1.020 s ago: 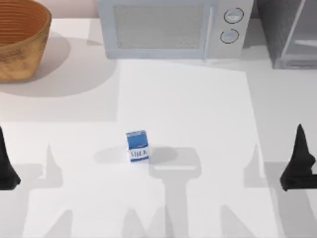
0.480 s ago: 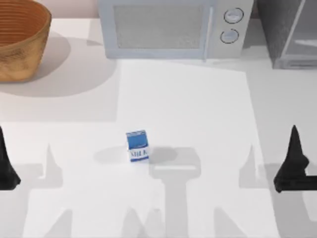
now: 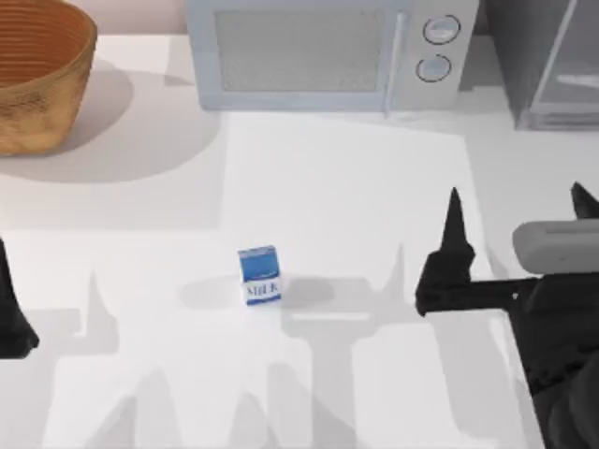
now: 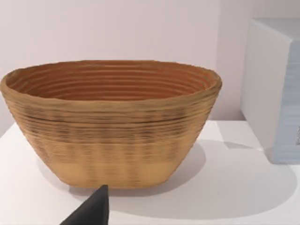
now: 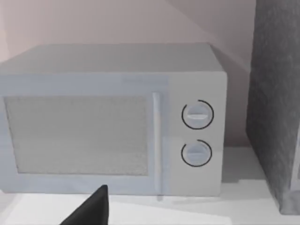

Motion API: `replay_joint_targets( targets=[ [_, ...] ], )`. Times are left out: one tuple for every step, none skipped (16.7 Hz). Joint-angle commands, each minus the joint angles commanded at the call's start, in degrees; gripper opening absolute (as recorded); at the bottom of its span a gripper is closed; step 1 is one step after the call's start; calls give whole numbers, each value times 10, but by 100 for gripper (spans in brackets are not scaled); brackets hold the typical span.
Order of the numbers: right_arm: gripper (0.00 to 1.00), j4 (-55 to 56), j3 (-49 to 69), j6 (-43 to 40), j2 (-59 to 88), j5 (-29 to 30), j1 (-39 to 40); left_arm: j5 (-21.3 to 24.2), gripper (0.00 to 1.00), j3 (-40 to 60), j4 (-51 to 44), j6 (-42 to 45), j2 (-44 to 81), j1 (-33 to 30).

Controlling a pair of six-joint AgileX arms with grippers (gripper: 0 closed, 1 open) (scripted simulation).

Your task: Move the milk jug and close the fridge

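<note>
Blue on top and white along its lower band, the small milk carton (image 3: 259, 275) is standing upright near the middle of the white table (image 3: 337, 178), and the band is reading "MILK" in blue letters. You are seeing it well apart from both grippers and well in front of the pale boxy microwave with two round dials (image 3: 323, 51), which is sitting at the table's far edge and is carrying no readable writing. Your right gripper (image 3: 517, 220) is hanging over the right side of the table, to the right of the carton, with its two dark pointed fingers (image 3: 452, 234) spread wide and grasping nothing. Your left gripper (image 3: 9, 309) is sitting at the table's left edge, and you cannot tell from here how its fingers are set. The dark grey boxy fridge with a lighter silvery door frame (image 3: 547, 61) is standing in the far right corner, just beside the microwave. A woven tan wicker basket (image 3: 37, 70) is resting in the far left corner.
</note>
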Motion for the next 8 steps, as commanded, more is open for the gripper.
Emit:
replay_joint_targets(
  targets=[
    [100,25,26,-1,55,2,9,0,100,0,0,0,0,0],
    [100,52,53,-1,112,4,18,0,100,0,0,0,0,0],
    [100,78,81,-1,171,6,27,0,100,0,0,0,0,0],
    [100,104,109,-1,230,7,35,0,100,0,0,0,0,0],
    [100,131,137,-1,288,8,43,0,100,0,0,0,0,0],
    [100,156,165,-1,346,9,50,0,100,0,0,0,0,0],
    [100,181,192,0,402,10,57,0,100,0,0,0,0,0],
    [100,205,218,0,454,10,62,0,100,0,0,0,0,0]
  ],
)
